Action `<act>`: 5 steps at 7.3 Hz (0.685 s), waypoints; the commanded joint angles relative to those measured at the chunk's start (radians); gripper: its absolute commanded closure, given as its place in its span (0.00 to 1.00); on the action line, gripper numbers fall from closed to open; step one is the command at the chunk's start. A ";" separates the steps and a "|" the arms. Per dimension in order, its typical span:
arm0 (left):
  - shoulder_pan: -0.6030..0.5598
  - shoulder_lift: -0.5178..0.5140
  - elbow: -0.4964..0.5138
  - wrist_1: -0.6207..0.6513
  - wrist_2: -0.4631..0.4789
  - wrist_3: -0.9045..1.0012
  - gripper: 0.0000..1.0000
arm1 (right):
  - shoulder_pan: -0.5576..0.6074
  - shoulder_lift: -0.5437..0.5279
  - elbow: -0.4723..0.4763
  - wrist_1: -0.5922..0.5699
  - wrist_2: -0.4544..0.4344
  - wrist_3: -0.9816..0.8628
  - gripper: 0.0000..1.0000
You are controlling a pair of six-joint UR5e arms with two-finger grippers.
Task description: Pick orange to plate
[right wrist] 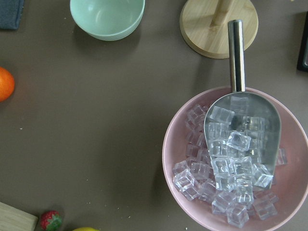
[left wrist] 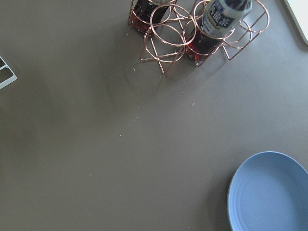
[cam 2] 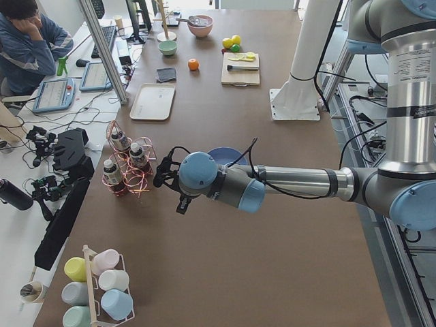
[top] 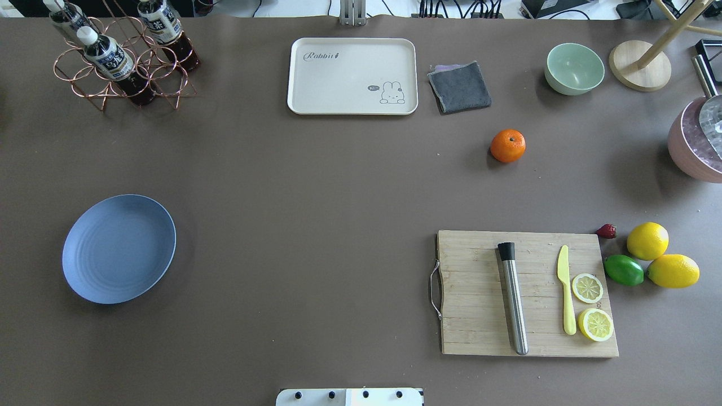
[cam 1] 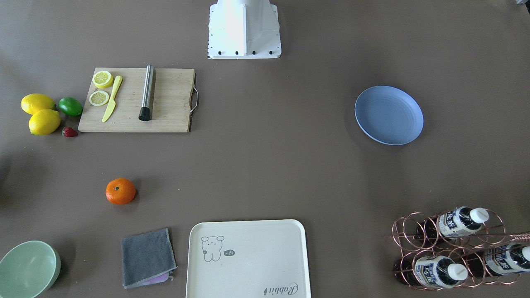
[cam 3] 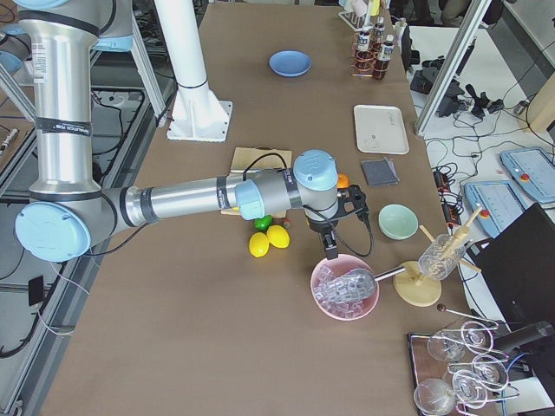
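The orange point(top: 507, 145) rests alone on the brown table, between the grey cloth and the cutting board, and its edge shows in the right wrist view point(right wrist: 5, 84). Far across the table lies the empty periwinkle plate point(top: 119, 248), also seen in the left wrist view point(left wrist: 269, 192). My left gripper point(cam 2: 167, 174) hovers past the plate, near the bottle rack. Above the pink ice bowl, beyond the orange, hangs my right gripper point(cam 3: 332, 251). Both grippers show only in the side views, so I cannot tell whether they are open or shut.
A cutting board point(top: 527, 293) carries a steel rod, a yellow knife and lemon slices. Lemons point(top: 647, 241), a lime and a strawberry lie beside it. Cream tray point(top: 352, 76), grey cloth point(top: 459, 86), green bowl point(top: 574, 68), bottle rack point(top: 121, 53) and ice bowl point(right wrist: 240, 159) line the far edge.
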 commanded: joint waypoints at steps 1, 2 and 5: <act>0.140 0.024 0.013 -0.146 0.074 -0.213 0.02 | -0.065 -0.001 0.023 0.015 0.000 0.141 0.00; 0.290 0.079 0.018 -0.342 0.216 -0.404 0.02 | -0.098 -0.002 0.031 0.059 -0.015 0.249 0.00; 0.674 0.077 0.264 -0.918 0.525 -0.838 0.03 | -0.142 -0.022 0.029 0.168 -0.034 0.391 0.00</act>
